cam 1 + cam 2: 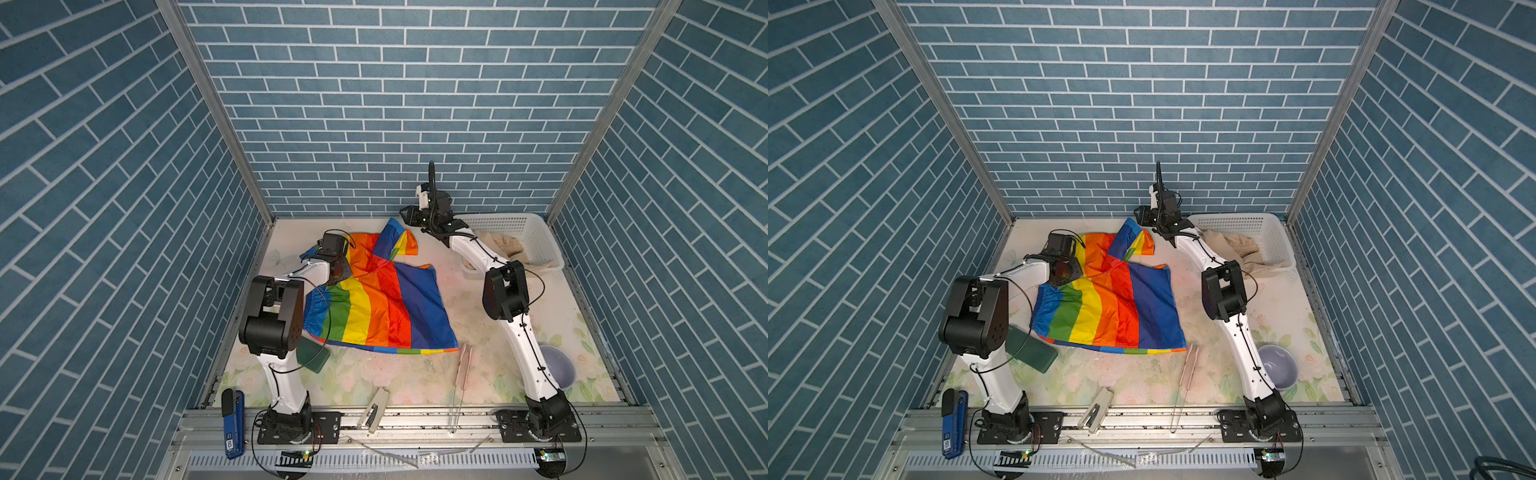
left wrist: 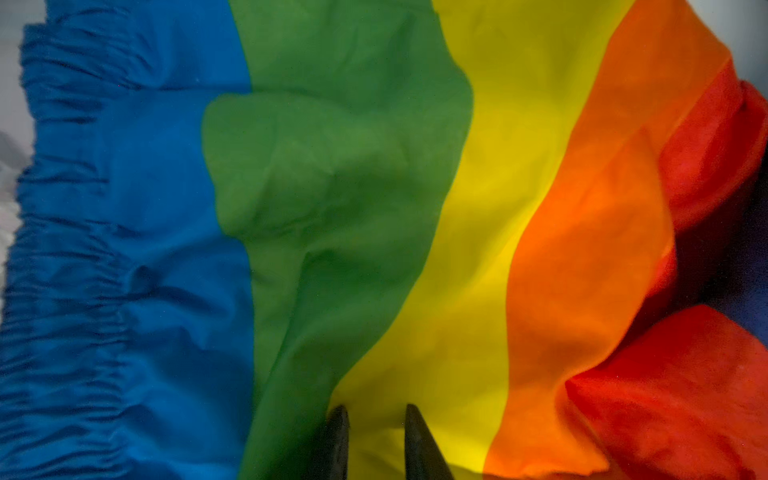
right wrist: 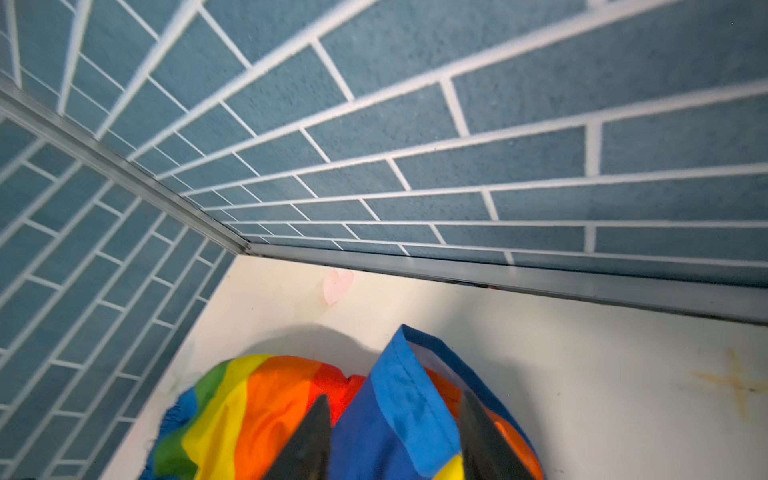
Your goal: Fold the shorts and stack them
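Observation:
The rainbow-striped shorts (image 1: 382,307) (image 1: 1113,307) lie spread on the table left of centre, gathered blue waistband toward the left arm. One leg is folded over at the back, its tip standing up. My left gripper (image 2: 376,419) sits low over the waistband side, with its jaws part open over the yellow stripe (image 2: 457,249). At the back, my right gripper (image 3: 395,399) (image 1: 409,216) is open, with the raised blue leg hem (image 3: 399,386) loose between its fingers. The beige shorts (image 1: 505,245) (image 1: 1241,249) lie crumpled in the white basket (image 1: 536,237).
The basket fills the back right corner by the right arm. A dark green block (image 1: 313,355) lies beside the left arm. A purple bowl (image 1: 557,368) sits at the front right. Pink tongs (image 1: 464,361) and a beige stapler (image 1: 374,409) lie near the front edge.

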